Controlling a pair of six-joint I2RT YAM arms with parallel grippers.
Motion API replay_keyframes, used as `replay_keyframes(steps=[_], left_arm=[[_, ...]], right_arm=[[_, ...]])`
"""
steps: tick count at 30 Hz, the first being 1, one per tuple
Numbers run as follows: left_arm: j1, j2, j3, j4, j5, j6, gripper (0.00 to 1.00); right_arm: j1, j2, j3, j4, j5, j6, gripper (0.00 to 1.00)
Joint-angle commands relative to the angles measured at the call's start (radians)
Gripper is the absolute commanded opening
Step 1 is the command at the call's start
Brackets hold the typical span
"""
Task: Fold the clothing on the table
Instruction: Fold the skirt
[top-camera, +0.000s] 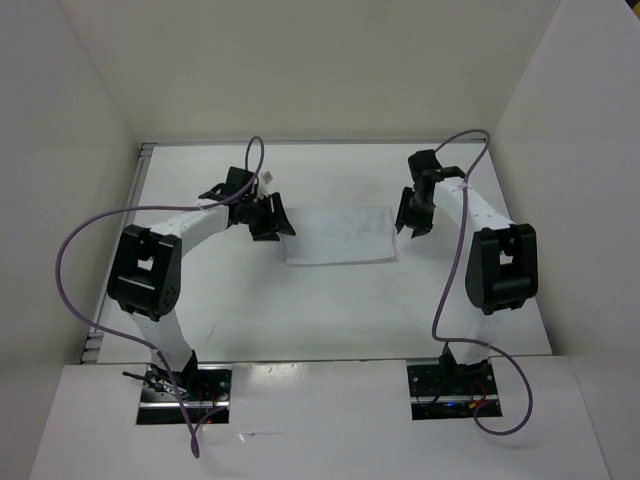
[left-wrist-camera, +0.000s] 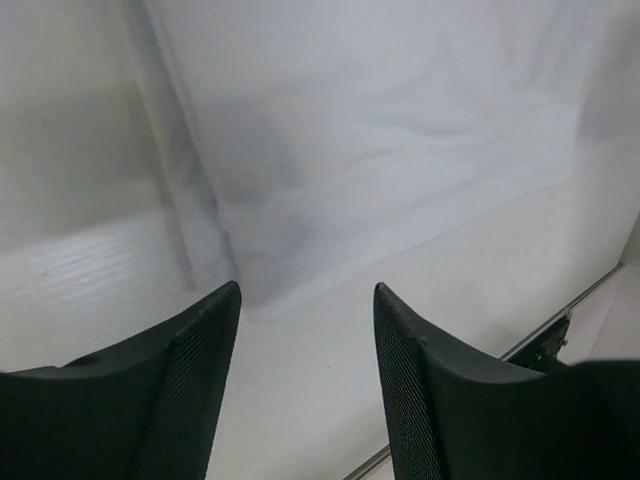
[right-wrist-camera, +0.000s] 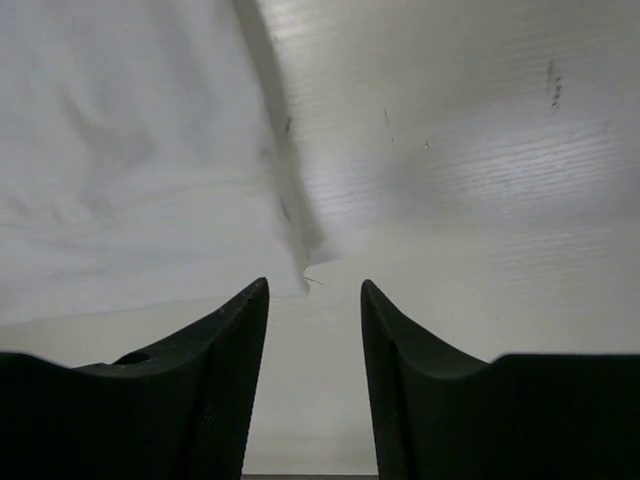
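While overhead shows the whole clothing (top-camera: 340, 235), wrist views show left tool (left-wrist-camera: 307, 292) and right tool (right-wrist-camera: 315, 284) apart.

You have one garment, one table and two robot arms in view.
You count a single piece of white clothing (top-camera: 340, 236) and one table (top-camera: 330, 320). There are two arms, the left arm (top-camera: 150, 270) and the right arm (top-camera: 500, 265). There are two grippers, the left gripper (top-camera: 270, 218) and the right gripper (top-camera: 413, 215), with two dark fingers (left-wrist-camera: 180, 400) each. There are two purple cables (top-camera: 70, 260) and two base plates (top-camera: 185, 395).
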Motion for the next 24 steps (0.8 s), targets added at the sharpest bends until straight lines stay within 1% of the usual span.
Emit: replay_keyframes(steps=[1, 2, 4, 5, 6, 9, 13, 14, 15, 17, 18, 20, 21, 22, 24], left_arm=[[0.006, -0.109, 0.106, -0.016, -0.076, 0.040, 0.63], [0.006, -0.093, 0.131, -0.028, -0.102, 0.049, 0.63], [0.006, -0.067, 0.195, -0.039, -0.102, 0.071, 0.63], [0.006, -0.041, 0.213, -0.039, -0.123, 0.088, 0.63], [0.006, -0.030, 0.227, -0.023, -0.133, 0.097, 0.62], [0.006, 0.019, 0.263, 0.002, -0.133, 0.123, 0.59], [0.006, 0.096, 0.287, 0.051, -0.081, 0.111, 0.25], [0.006, 0.105, 0.287, 0.051, -0.081, 0.111, 0.12], [0.006, 0.117, 0.287, 0.051, -0.102, 0.111, 0.10], [0.006, 0.138, 0.287, 0.051, -0.122, 0.111, 0.10], [0.006, 0.150, 0.287, 0.051, -0.131, 0.111, 0.12], [0.006, 0.150, 0.287, 0.040, -0.150, 0.120, 0.23], [0.006, 0.150, 0.287, 0.040, -0.163, 0.120, 0.33], [0.006, 0.150, 0.275, 0.040, -0.180, 0.120, 0.41], [0.006, 0.138, 0.263, 0.051, -0.190, 0.120, 0.46]], right_arm=[[0.008, -0.102, 0.096, -0.011, 0.093, 0.010, 0.48], [0.008, -0.093, 0.105, 0.001, 0.093, 0.010, 0.48], [0.008, -0.051, 0.130, 0.030, 0.083, -0.001, 0.48], [0.008, -0.041, 0.130, 0.072, 0.083, -0.011, 0.48], [0.008, -0.021, 0.130, 0.093, 0.054, -0.024, 0.48], [0.008, 0.027, 0.139, 0.175, 0.035, -0.048, 0.48], [-0.003, 0.103, 0.159, 0.209, -0.038, -0.059, 0.48], [-0.003, 0.116, 0.168, 0.209, -0.051, -0.059, 0.48], [-0.003, 0.125, 0.168, 0.209, -0.060, -0.059, 0.48], [-0.003, 0.125, 0.159, 0.209, -0.069, -0.059, 0.48], [-0.003, 0.125, 0.159, 0.218, -0.069, -0.059, 0.48], [-0.003, 0.125, 0.147, 0.218, -0.101, -0.068, 0.48], [-0.003, 0.125, 0.136, 0.227, -0.114, -0.068, 0.48], [-0.003, 0.125, 0.136, 0.227, -0.124, -0.068, 0.48], [-0.003, 0.134, 0.127, 0.227, -0.124, -0.068, 0.48]])
